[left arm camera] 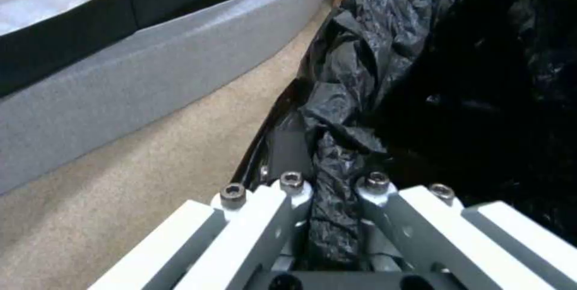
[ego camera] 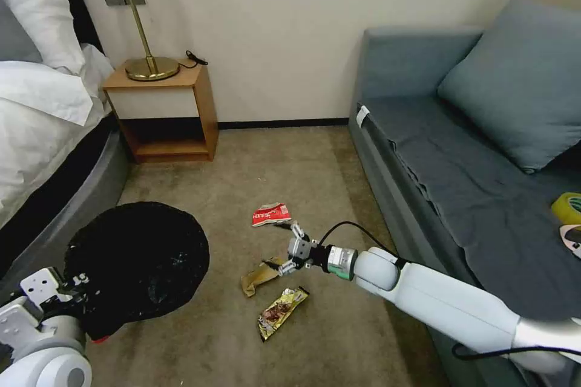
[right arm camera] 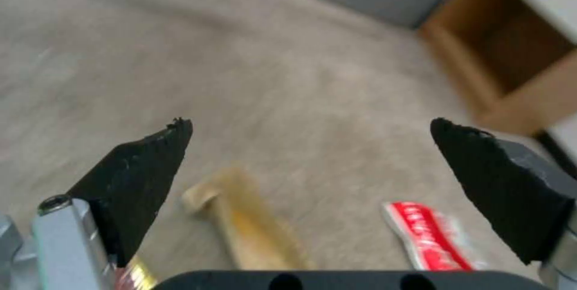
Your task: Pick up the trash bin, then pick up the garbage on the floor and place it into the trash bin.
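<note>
Three litter pieces remain on the beige carpet (ego camera: 290,175); my right gripper (ego camera: 289,249) hovers above them. Left wrist: left gripper (left arm camera: 333,191) clamps the black-bagged bin's (left arm camera: 421,78) rim. Right wrist: jaws spread over the brown paper wrapper (right arm camera: 252,222), red-and-white packet (right arm camera: 430,238) beside it.

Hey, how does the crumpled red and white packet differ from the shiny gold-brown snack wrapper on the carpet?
The crumpled red-and-white packet is red with white print; the shiny gold-brown snack wrapper is metallic gold with a brown picture. The packet looks short and broad, the wrapper long and narrow. The packet lies beyond the open right gripper, nearer the wall; the wrapper lies on the robot's side of it. Both lie flat on the beige carpet, ungrasped.
</note>
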